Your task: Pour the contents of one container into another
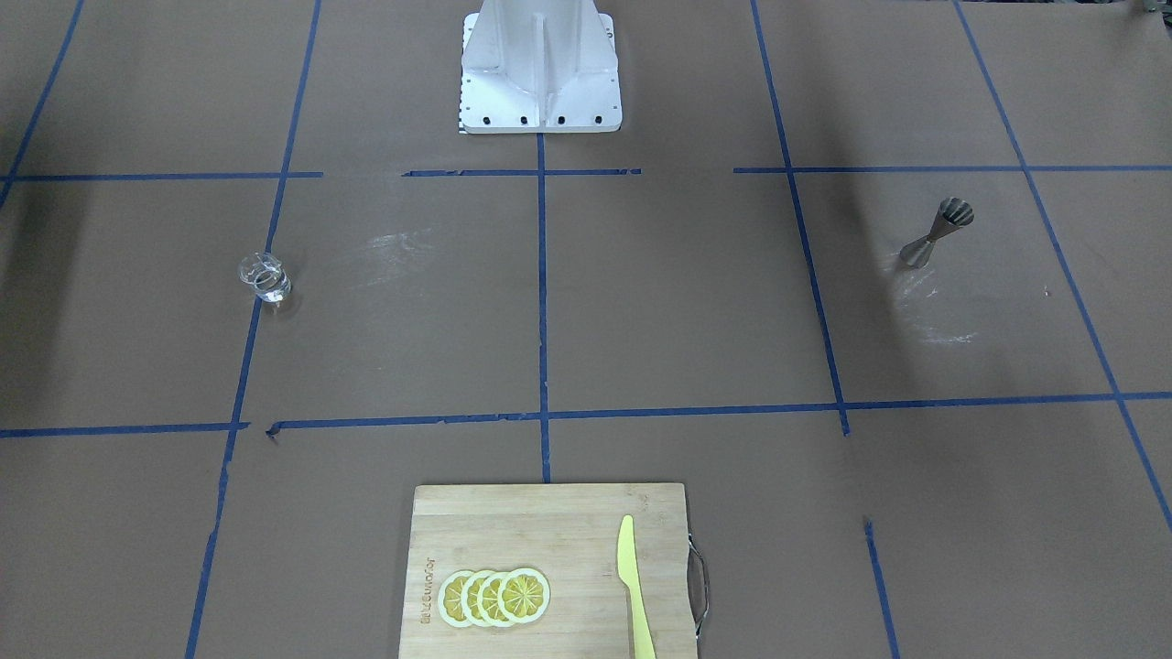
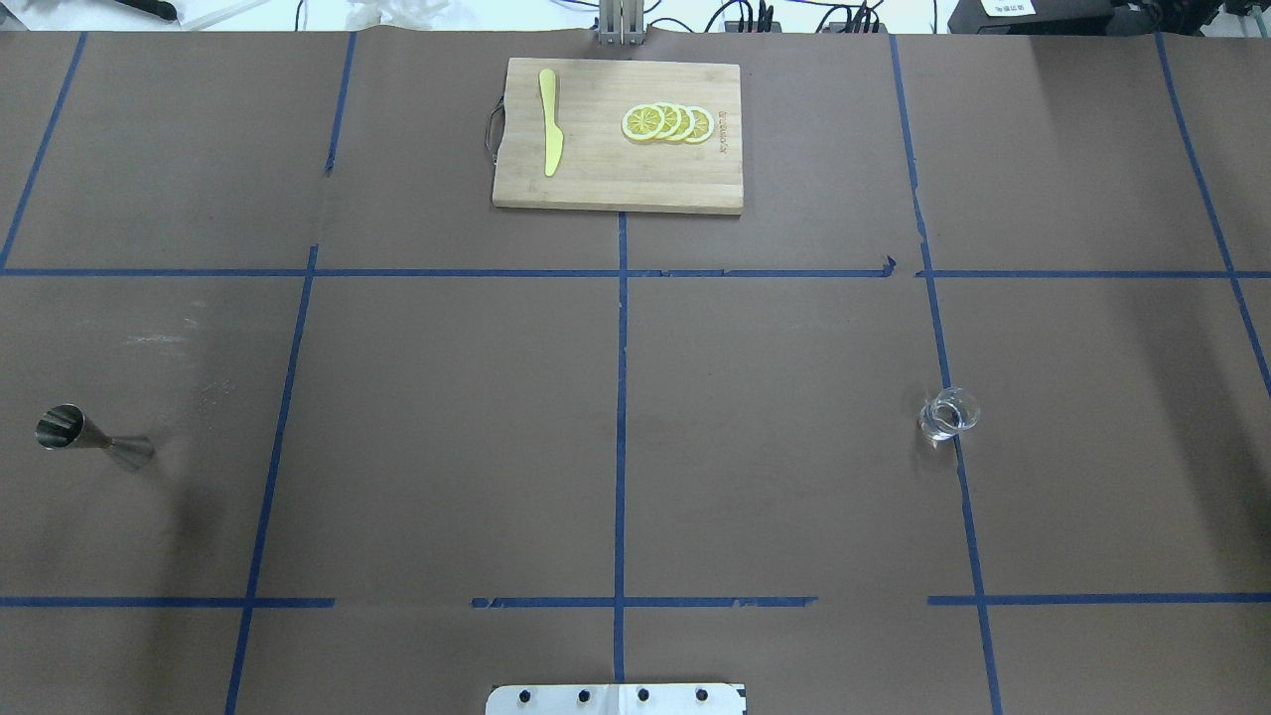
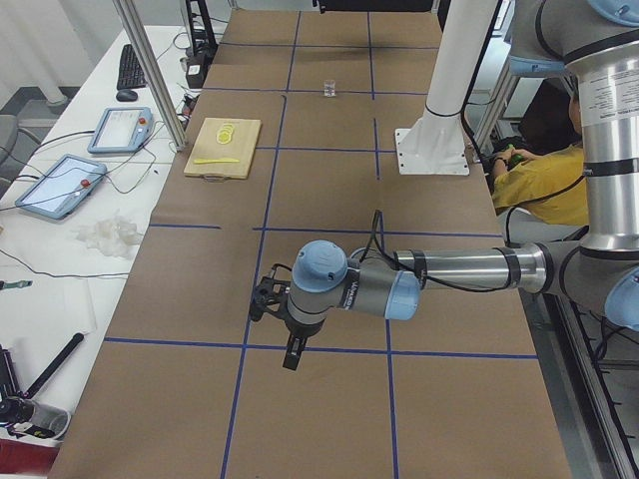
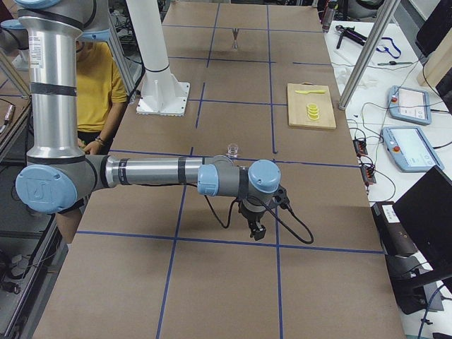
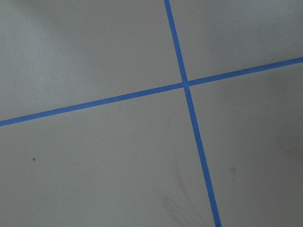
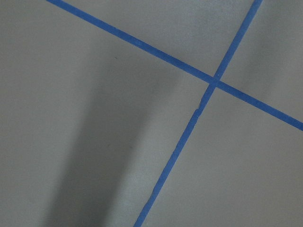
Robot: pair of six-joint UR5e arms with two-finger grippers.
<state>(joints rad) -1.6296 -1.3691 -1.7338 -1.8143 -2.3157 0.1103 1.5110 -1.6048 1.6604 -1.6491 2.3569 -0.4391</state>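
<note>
- Cutting board point(image 1: 549, 535): we found its lower edge cut off by the bottom of the front-facing frame.
- Yellow knife point(image 1: 630, 567): its lower end was cut off there too.
- Robot base point(image 1: 540, 73): cropped at the top centre.
- Left gripper point(image 3: 291, 351) and right gripper point(image 4: 256, 229): small and dark at mid-frame of the side views. We could tell that the jaws stood open.
- Glass point(image 3: 329, 90) and jigger point(image 4: 235, 39): tiny near the top of the frame, so we could not make out any contents.
- Person point(image 4: 95, 81): partly hidden behind the arm at the upper left.
</note>
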